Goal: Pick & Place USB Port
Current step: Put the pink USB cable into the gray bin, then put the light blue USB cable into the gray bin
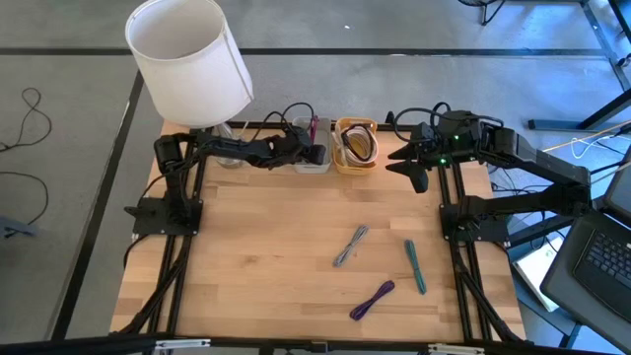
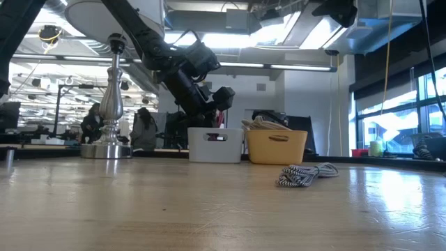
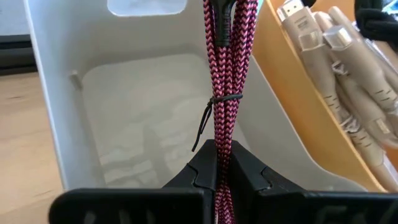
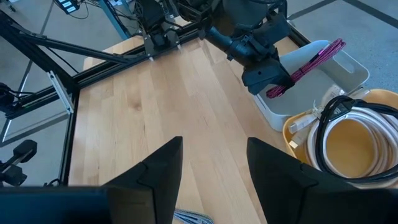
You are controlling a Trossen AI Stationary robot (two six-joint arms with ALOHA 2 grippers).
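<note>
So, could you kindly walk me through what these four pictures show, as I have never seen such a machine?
It is a robot with two dark arms at a wooden table. One picture looks straight down, one looks level across the tabletop, and two come from cameras on the wrists. The left gripper is shut on a pink cable, holding it over a white bin at the table's far edge. Next to that is a yellow bin with pale cables coiled in it. The right gripper waits open near the yellow bin, holding nothing. On the table lie a striped cable, a teal cable and a purple cable. A lamp stands at the far left corner.
</note>
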